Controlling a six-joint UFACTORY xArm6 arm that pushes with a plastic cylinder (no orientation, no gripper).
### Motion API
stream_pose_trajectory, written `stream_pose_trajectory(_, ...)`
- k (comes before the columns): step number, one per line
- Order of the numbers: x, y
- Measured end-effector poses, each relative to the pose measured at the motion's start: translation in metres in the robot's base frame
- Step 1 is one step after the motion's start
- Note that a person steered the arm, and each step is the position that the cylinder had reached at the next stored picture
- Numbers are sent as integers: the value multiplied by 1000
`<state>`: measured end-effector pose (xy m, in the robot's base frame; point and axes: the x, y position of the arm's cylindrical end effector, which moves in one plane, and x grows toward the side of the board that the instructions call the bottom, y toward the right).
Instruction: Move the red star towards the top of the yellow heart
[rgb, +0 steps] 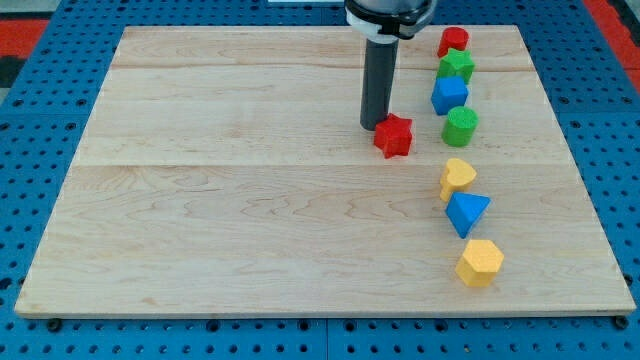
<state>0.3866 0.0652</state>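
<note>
The red star (395, 136) lies on the wooden board, to the left of the green cylinder (460, 127) and up-left of the yellow heart (458, 175). My tip (375, 125) stands right at the star's upper left edge, touching or nearly touching it. The heart sits in the column of blocks at the view's right, between the green cylinder above and the blue triangle block (467, 212) below.
The column at the right also holds a red block (453, 42) at the top, a green star (456, 66), a blue block (449, 96) and a yellow hexagon (480, 262) at the bottom. The board's (250, 220) edges meet a blue pegboard.
</note>
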Motion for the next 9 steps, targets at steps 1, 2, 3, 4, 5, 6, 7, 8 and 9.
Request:
stream_pose_trajectory(1,15,3)
stream_pose_trajectory(2,17,14)
stream_pose_trajectory(3,17,25)
stream_pose_trajectory(4,17,44)
stream_pose_trajectory(5,17,61)
stream_pose_trajectory(6,17,64)
stream_pose_trajectory(7,17,-11)
stream_pose_trajectory(8,29,-38)
stream_pose_trajectory(9,74,-6)
